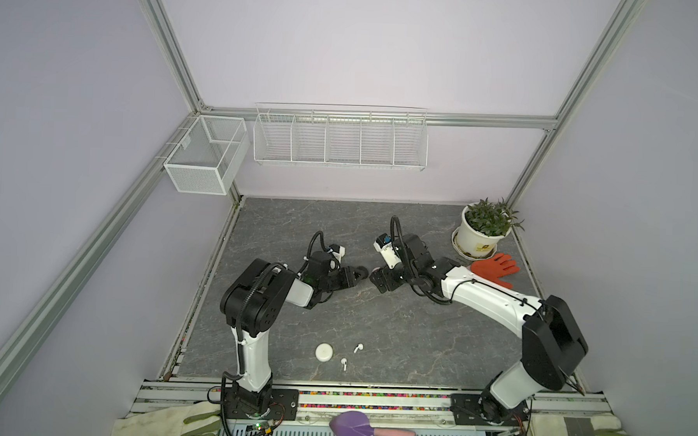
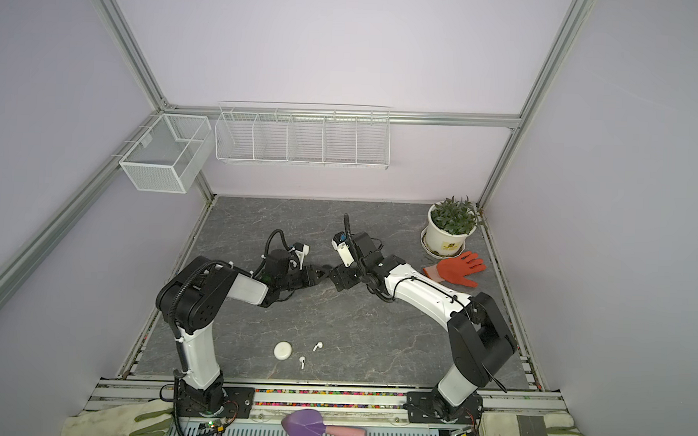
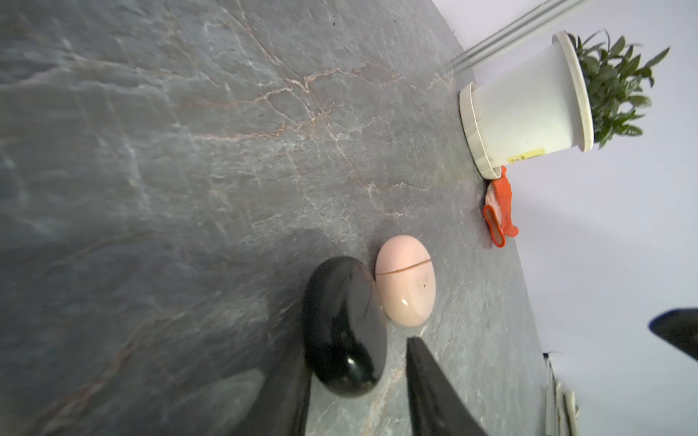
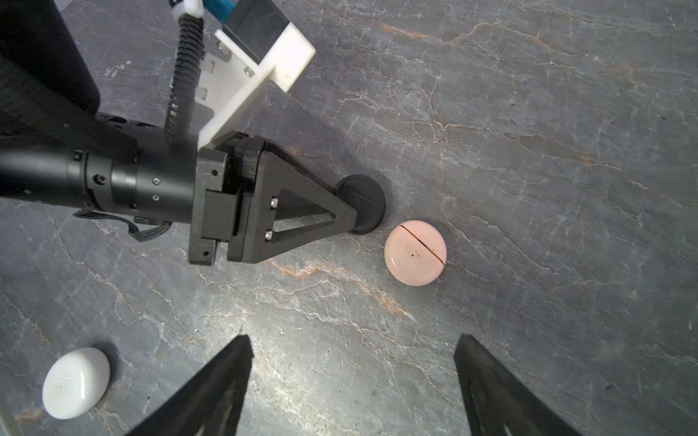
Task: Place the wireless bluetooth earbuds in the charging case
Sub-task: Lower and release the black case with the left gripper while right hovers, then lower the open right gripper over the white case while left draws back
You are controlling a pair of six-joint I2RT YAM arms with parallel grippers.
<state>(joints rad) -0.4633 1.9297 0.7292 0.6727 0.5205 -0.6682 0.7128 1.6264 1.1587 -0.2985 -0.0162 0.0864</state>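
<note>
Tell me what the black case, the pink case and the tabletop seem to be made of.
Black case: likely hard plastic, high gloss; sharp bright highlights on its curve.
Pink case: likely plastic, smooth, softer sheen; one small glint, thin seam line.
Tabletop: grey stone look with pale and rust veins, mostly matte; real slate or printed laminate, cannot tell.

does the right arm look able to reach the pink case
Likely yes: the right gripper is open facing the pink case, only bare table between. The black case and left gripper crowd one side.
</note>
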